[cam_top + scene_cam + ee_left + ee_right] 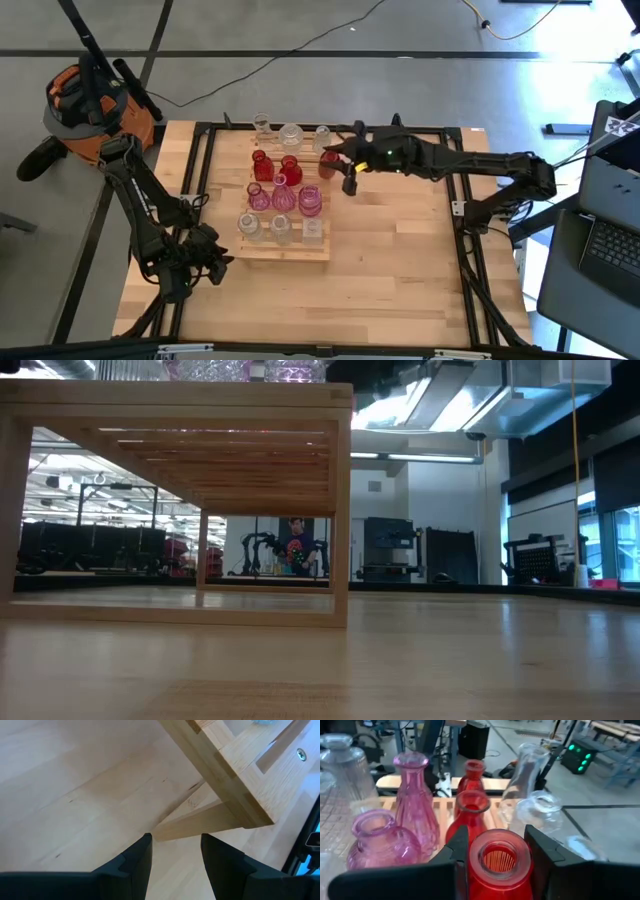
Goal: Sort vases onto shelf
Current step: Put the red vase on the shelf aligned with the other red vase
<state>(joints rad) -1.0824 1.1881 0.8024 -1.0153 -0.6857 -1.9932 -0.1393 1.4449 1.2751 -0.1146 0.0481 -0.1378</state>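
The pale wooden shelf stands left of the table's middle, carrying clear vases on its near row, pink vases in the middle and red ones toward the far side. My right gripper reaches in from the right at the shelf's far right corner and is shut on a red vase. In the right wrist view that red vase fills the gap of the right gripper. My left gripper waits open near the shelf's near left corner, its fingers pointing at a shelf leg. My right gripper pinches the red vase just below its mouth rim, one finger on each side of the neck. The fingers come from the table's right side, slanting slightly down. The vase stands upright; its base is hidden, so I cannot tell whether it is lifted.
Clear vases stand in a row on the shelf's far edge. Black frame rails border the tabletop. Bare tabletop lies right of and nearer than the shelf. In the low view the shelf fills the left half.
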